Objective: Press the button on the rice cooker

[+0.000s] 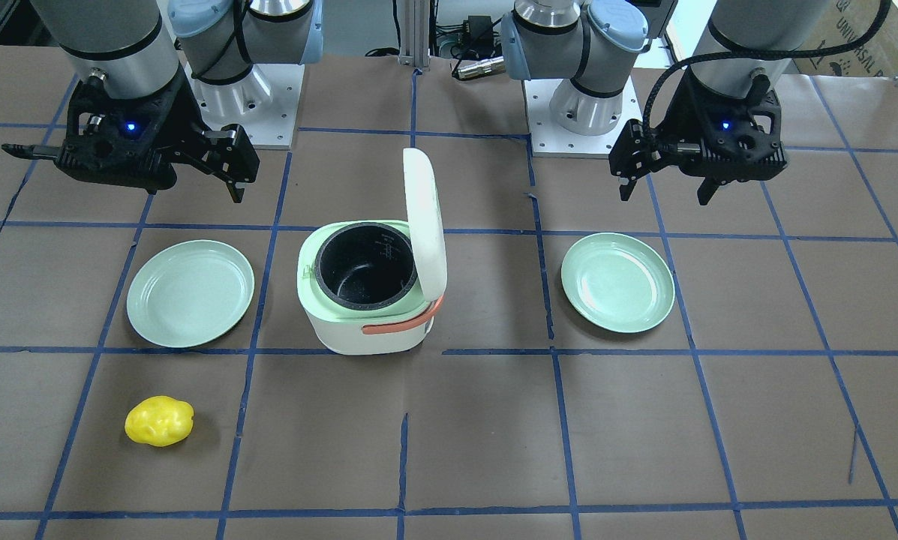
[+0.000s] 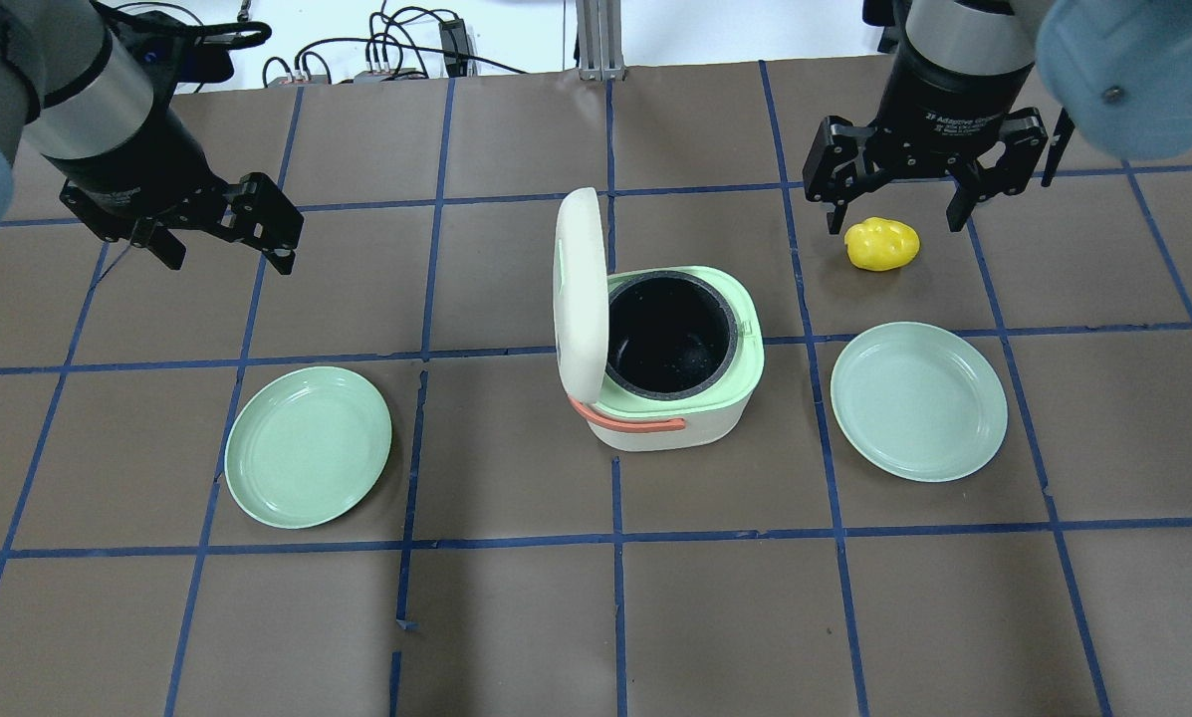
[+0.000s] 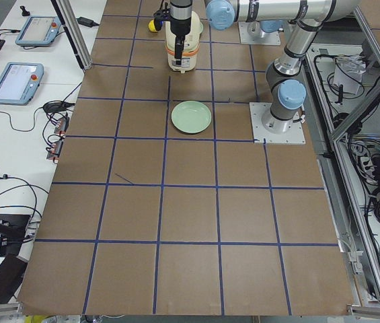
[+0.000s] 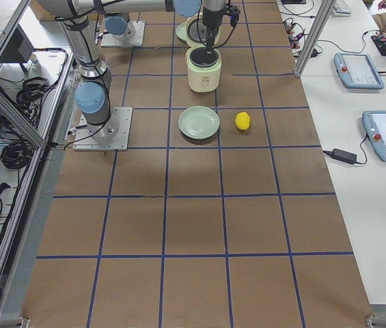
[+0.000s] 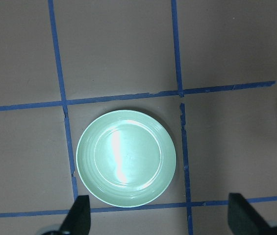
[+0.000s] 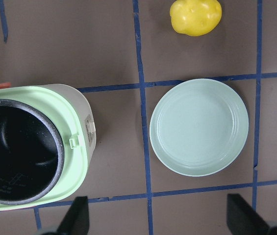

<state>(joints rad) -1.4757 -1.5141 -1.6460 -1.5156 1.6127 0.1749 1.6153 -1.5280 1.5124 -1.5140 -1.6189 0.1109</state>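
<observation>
Both tools hang spread w/ nothing in them: left tool and right tool are each well apart from the small white rounded-square rice cooker w/ coral handle, which sits at ctr of the brown paper-covered desk. Its hinged white lid stands upright and the black inner pot is exposed. Judging by the open lid, the button press is prob. done, w/ nothing obvious left.

Rice cooker between left plate and right plate, toy potato beyond right plate
</observation>
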